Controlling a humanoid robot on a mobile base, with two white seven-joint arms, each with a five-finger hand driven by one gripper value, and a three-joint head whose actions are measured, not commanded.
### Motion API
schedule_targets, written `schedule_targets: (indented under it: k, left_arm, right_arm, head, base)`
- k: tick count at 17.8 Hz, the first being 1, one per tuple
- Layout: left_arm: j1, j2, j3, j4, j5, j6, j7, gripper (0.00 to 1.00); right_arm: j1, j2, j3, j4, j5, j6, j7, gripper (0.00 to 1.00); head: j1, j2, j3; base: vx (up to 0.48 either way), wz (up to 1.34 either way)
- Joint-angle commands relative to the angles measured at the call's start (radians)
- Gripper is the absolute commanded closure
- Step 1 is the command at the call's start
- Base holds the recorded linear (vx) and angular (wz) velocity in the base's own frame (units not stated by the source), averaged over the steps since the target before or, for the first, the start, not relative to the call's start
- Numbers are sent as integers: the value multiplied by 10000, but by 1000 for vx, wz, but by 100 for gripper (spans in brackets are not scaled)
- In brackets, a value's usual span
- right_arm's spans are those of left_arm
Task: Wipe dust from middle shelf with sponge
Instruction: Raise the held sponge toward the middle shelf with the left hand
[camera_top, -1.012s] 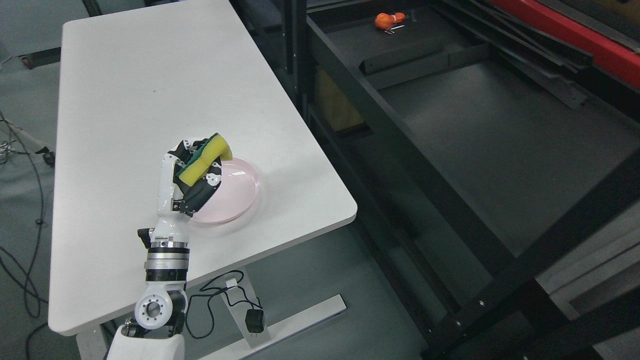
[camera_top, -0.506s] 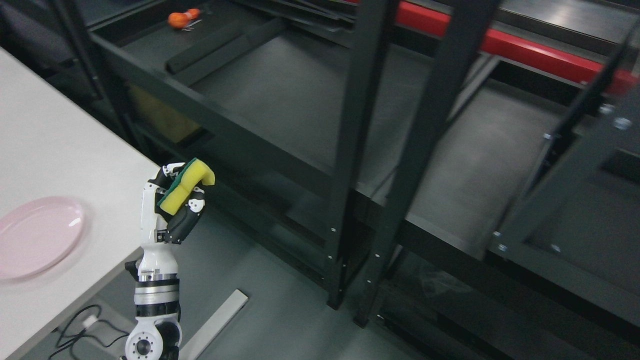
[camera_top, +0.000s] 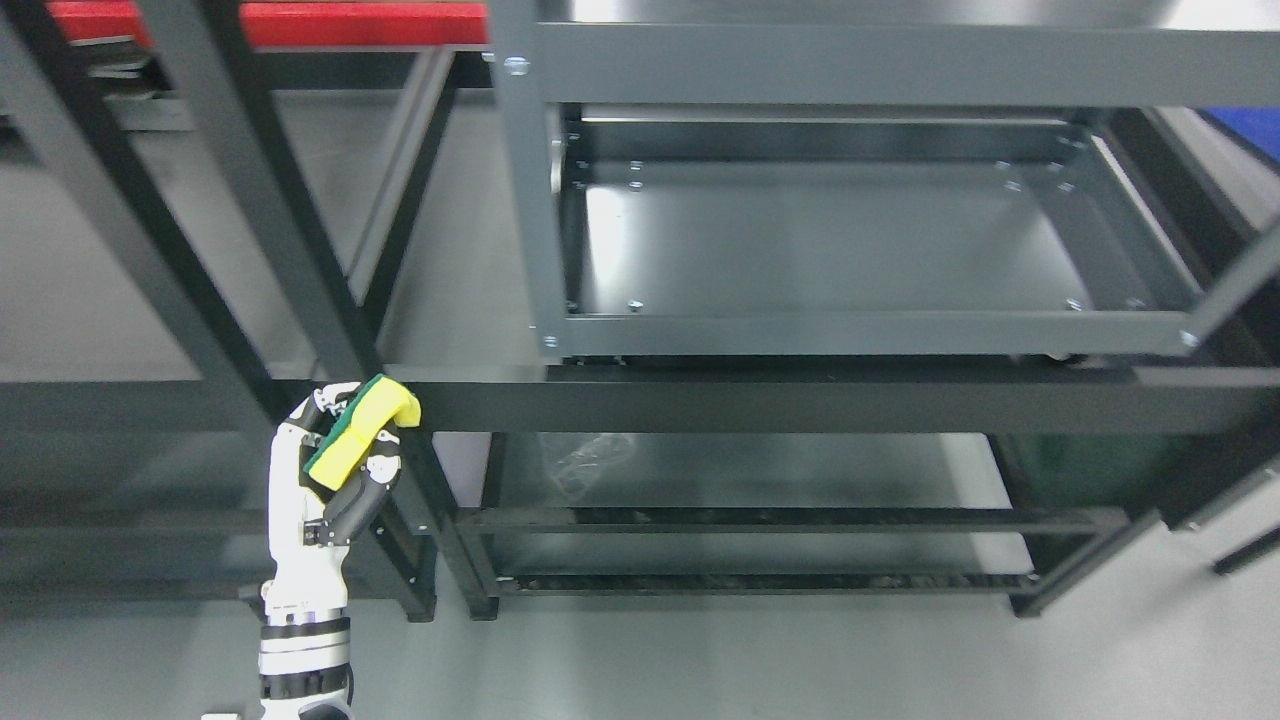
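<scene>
Yellow-and-green sponge (camera_top: 362, 426) sits clamped in our left hand (camera_top: 335, 470), fingers curled around it, raised in front of the dark metal shelf (camera_top: 860, 250) frame.

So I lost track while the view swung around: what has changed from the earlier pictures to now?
The camera turned from the white table and pink plate to face the dark metal rack; both are now out of view. The left hand holds the yellow-green sponge as before, raised, not yet on any shelf.
</scene>
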Motion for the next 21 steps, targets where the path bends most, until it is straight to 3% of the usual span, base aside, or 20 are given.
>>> schedule_targets:
  k: [1, 10, 13, 16, 21]
  left_arm:
    - [345, 161, 0, -365, 12, -11, -3, 100]
    - [345, 161, -306, -503, 12, -27, -3, 99]
    - [284, 161, -1102, -503, -3, -378, -49, 99]
    - [39, 161, -2144, -503, -201, -502, -1012, 99]
    - [-773, 161, -3264, -243, -1548, -350, -1076, 99]
  right_arm:
    - [-6, -174, -1, -175, 0, 7, 62, 0]
    - [-6, -174, -1, -175, 0, 7, 62, 0]
    - [-6, -174, -1, -175, 0, 7, 62, 0]
    - [-6, -174, -1, -175, 0, 7, 62, 0]
    - [-6, -174, -1, -175, 0, 7, 62, 0]
  head:
    - [0, 0, 0]
    - [0, -1, 0]
    - [0, -1, 0]
    - [0, -1, 0]
    - [0, -1, 0]
  base:
    - [-81, -442]
    - [8, 46]
    - [31, 147]
    - [19, 90]
    - [6, 16]
